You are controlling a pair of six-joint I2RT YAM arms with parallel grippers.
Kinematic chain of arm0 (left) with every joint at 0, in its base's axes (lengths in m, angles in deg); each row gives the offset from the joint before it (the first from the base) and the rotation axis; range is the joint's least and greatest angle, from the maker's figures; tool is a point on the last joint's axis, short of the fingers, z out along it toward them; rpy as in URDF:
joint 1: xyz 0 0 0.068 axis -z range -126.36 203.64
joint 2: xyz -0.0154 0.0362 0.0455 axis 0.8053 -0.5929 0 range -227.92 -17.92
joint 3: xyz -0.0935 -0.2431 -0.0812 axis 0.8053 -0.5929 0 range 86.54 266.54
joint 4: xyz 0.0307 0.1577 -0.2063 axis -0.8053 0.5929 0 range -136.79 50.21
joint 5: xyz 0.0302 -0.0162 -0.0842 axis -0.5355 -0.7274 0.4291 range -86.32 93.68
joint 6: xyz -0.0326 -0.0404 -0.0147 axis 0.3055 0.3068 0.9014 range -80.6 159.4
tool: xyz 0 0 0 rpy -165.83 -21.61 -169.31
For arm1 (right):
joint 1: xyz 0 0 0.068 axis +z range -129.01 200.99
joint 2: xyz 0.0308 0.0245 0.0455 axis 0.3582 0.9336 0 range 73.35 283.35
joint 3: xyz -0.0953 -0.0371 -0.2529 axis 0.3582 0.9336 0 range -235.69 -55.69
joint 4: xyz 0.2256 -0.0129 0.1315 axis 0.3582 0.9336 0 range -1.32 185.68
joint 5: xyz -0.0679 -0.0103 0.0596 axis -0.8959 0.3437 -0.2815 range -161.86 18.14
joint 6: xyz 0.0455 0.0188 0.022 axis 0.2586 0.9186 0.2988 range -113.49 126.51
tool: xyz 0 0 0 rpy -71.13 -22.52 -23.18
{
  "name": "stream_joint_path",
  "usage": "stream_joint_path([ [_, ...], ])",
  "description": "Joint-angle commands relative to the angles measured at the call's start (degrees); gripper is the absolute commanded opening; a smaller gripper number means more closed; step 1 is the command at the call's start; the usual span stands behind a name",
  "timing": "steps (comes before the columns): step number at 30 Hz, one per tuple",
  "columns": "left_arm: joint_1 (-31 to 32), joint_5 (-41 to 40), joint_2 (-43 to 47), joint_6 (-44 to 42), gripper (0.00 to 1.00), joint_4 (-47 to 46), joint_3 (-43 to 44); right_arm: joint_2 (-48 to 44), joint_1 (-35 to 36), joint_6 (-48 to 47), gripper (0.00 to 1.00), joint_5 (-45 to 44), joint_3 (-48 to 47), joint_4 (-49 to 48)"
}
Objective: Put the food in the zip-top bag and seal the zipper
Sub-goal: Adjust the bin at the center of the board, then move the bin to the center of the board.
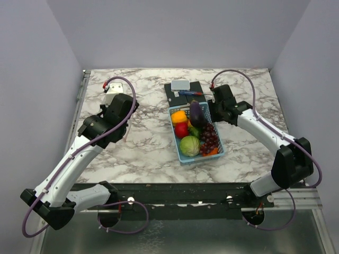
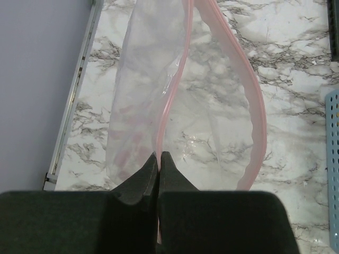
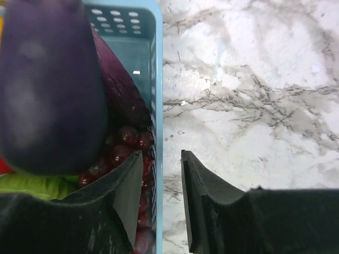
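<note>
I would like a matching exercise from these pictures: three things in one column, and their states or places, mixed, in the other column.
Column one:
1. left claw
2. right claw
3. cabbage

Column two:
A. open, astride the basket wall
B. green, inside the basket, at its near end
C. shut on the pink edge of the zip-top bag

Pairs: 1-C, 2-A, 3-B.

A marble-patterned worktop (image 1: 140, 153) is enclosed by plain lilac walls (image 1: 175, 32). A metal rail (image 1: 79, 95) is fixed along its left edge.
</note>
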Motion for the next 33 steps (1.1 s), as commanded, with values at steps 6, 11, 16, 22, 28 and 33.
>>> stream_joint_path([
  [6,-0.2,2.4,0.2,-1.1,0.0,-2.7,-0.9,-5.1,0.1,4.2,0.47,7.7,-8.5,8.4],
  [11,-0.2,3.3,0.4,-0.9,0.0,-2.8,-1.0,-3.9,4.3,6.1,0.49,9.9,-12.6,11.8],
  [16,-0.2,4.9,0.3,-0.7,0.0,-2.8,-1.8,-3.1,10.1,8.3,0.5,10.5,-14.7,11.4],
  [22,-0.2,6.6,0.4,-0.5,0.0,-2.8,-2.8,-0.6,15.6,11.2,0.51,10.3,-16.5,10.9],
  [28,-0.2,7.7,0.4,-0.1,0.0,-2.7,-3.2,2.8,20.3,13.1,0.52,8.8,-16.5,9.6],
  [33,-0.2,8.8,0.5,0.2,0.0,-2.8,-3.7,6.4,22.9,14.6,0.52,8.9,-16.1,8.0],
])
